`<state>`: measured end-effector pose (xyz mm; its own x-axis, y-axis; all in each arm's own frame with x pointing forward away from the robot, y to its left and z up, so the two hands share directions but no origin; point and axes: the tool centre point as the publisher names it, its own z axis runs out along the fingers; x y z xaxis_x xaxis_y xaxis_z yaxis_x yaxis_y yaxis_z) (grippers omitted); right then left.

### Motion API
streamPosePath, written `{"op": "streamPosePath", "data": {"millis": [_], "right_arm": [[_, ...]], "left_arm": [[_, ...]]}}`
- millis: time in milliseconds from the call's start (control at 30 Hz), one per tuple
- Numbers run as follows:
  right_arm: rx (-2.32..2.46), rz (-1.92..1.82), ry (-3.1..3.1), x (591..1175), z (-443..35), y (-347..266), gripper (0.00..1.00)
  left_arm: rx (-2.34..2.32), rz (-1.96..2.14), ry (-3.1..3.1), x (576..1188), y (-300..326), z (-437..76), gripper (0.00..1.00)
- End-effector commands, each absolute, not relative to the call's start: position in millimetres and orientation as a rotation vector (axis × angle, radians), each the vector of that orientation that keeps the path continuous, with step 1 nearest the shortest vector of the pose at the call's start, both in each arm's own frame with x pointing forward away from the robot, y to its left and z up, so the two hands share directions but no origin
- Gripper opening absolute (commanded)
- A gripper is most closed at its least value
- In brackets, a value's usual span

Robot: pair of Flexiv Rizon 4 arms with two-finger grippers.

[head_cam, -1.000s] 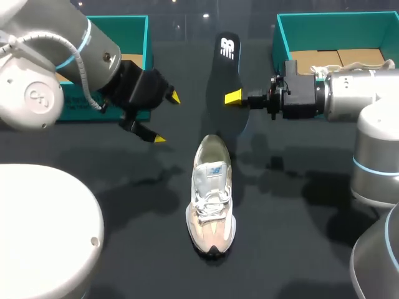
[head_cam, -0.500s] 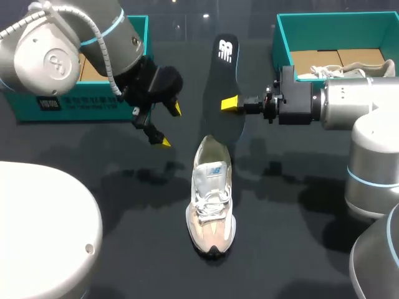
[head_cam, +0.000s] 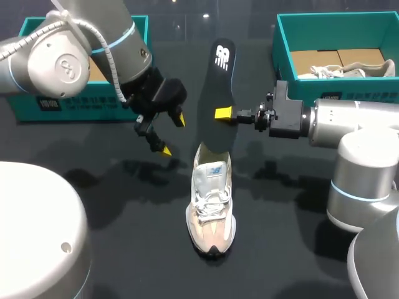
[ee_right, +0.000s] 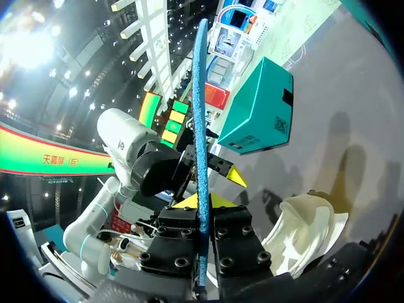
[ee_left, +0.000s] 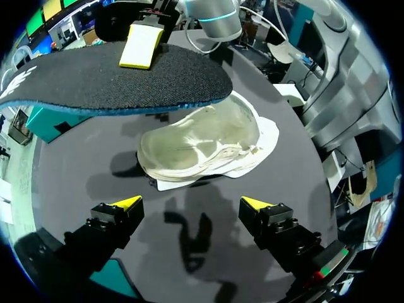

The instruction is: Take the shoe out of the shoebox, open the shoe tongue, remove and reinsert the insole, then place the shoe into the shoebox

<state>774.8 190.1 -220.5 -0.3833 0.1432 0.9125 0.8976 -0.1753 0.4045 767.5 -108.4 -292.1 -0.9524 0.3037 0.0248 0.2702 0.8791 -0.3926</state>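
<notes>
The shoe (head_cam: pixel 212 212) is lying upright on its sole in the middle of the dark table (head_cam: pixel 293 249), its toe pointing toward the robot and its heel facing away. The black insole (head_cam: pixel 215 99) is being held face up just above the heel opening, with its lower end at the collar; whether it is touching the shoe cannot be told. The right gripper (head_cam: pixel 219 114) is coming in from the right side and clamping the insole between its two yellow-tipped fingers near the insole's middle, and the right wrist view is showing the blue edge running straight up from between those fingers. The left gripper (head_cam: pixel 173 134) is hovering just left of the insole and beside the heel, its fingers spread wide and holding nothing; in its wrist view the shoe is lying ahead of the open tips with the insole above it. A teal box (head_cam: pixel 280 37) with a second shoe (head_cam: pixel 349 68) inside is sitting at the far right, and another teal box (head_cam: pixel 75 106) is sitting at the far left, behind the left arm.
</notes>
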Motion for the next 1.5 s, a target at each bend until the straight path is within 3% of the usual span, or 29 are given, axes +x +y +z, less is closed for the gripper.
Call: {"op": "streamPosePath", "data": {"millis": [33, 333, 1500], "right_arm": [[-1.227, -1.616, -1.491, 774, -220, 192, 0.00], [-1.146, -1.712, -1.530, 778, -239, 195, 0.00], [-1.055, -1.918, -1.518, 787, -252, 199, 0.00]], "left_arm": [[-0.454, 0.595, -2.964, 767, -109, -291, 1.00], [-0.470, 0.639, -2.929, 765, -116, -333, 1.00], [-0.387, 0.684, -2.967, 761, -125, -353, 1.00]]}}
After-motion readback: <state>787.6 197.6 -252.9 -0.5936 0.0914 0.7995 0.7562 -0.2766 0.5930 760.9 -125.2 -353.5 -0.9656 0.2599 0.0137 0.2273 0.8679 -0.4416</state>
